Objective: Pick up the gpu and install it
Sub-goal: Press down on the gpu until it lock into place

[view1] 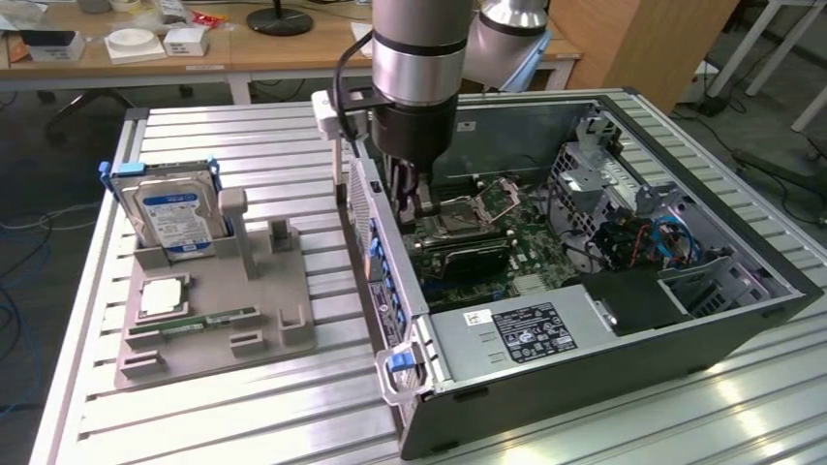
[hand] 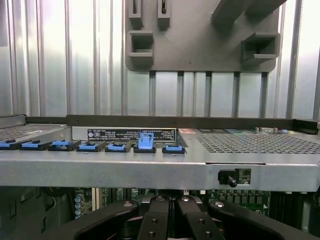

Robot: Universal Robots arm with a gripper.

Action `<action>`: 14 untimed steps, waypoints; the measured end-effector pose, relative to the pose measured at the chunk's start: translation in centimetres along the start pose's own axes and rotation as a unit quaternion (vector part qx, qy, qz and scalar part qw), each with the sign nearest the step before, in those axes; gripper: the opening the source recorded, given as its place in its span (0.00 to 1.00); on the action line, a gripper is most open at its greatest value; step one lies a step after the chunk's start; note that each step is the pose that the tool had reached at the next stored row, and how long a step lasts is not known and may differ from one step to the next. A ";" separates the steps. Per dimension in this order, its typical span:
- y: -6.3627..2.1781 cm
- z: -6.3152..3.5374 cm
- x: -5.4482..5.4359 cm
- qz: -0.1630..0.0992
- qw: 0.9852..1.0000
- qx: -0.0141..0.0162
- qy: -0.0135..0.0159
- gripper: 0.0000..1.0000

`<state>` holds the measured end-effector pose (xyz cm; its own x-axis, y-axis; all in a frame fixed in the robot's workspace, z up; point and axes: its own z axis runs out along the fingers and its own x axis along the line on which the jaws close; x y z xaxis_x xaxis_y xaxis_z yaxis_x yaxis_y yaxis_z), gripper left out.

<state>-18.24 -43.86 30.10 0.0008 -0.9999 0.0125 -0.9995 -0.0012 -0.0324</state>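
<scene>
One Universal Robots arm reaches down into an open computer case (view1: 621,373) lying on its side on the ribbed metal desk (view1: 259,155). The gripper (view1: 421,221) sits low over the motherboard, near the case wall on the exterior view's left.

Jaws: in the wrist view the gripper (hand: 172,225) has its finger links drawn close together, so they read as clenched (the tips themselves are hidden below the frame edge). Whether they pinch anything cannot be told.

The gpu (view1: 463,255), a flat black card, lies inside the case on the motherboard, to the near right of the jaws in the exterior view. Contact between the two cannot be confirmed.

Other items noted:
- Power supply (view1: 530,329) with a black label, at the near end of the case.
- Grey parts fixture (view1: 259,320) on the desk, close beside the case.
- Hard drive (view1: 174,215) with a blue label, standing upright in the fixture.
- Green memory stick (view1: 207,320) and a square processor chip (view1: 165,295), lying flat in the fixture.
- Row of blue latches (hand: 145,142) along the case edge in the wrist view.
</scene>
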 end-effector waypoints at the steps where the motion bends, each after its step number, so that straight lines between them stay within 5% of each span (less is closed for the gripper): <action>1: 0.02 0.00 0.0 0.000 1.000 0.000 0.000 0.10; 14: 0.10 0.02 0.4 0.000 1.000 0.000 0.000 0.10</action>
<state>-18.34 -44.23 30.09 0.0009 -0.9999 0.0125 -0.9995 -0.0013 -0.0324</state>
